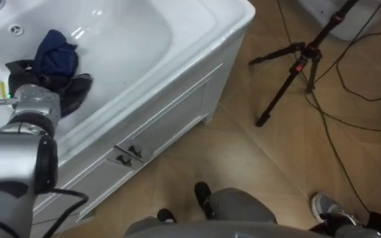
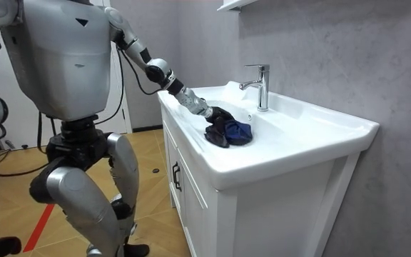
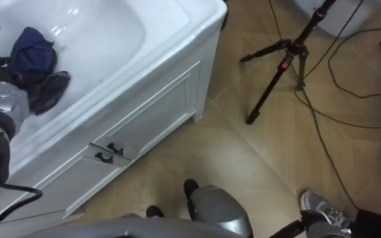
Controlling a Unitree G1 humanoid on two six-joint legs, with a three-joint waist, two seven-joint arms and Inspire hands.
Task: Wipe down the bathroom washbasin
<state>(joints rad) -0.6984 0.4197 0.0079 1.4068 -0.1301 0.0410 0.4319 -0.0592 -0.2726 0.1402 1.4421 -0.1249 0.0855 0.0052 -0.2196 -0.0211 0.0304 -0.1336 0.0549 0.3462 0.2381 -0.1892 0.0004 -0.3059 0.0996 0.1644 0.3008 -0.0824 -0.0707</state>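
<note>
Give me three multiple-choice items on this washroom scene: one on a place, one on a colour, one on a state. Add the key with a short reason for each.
1. Where does the cloth lie?
A) on a chair
B) in the basin
C) in a bucket

2. What colour is the cloth?
A) red
B) yellow
C) dark blue

3. How are the cabinet doors under the basin?
A) shut
B) wide open
C) taken off

Key:
1 B: the cloth lies bunched inside the white basin, at the left robot hand.
2 C: its folds show dark blue against the white.
3 A: the doors sit flush with the cabinet front.
</note>
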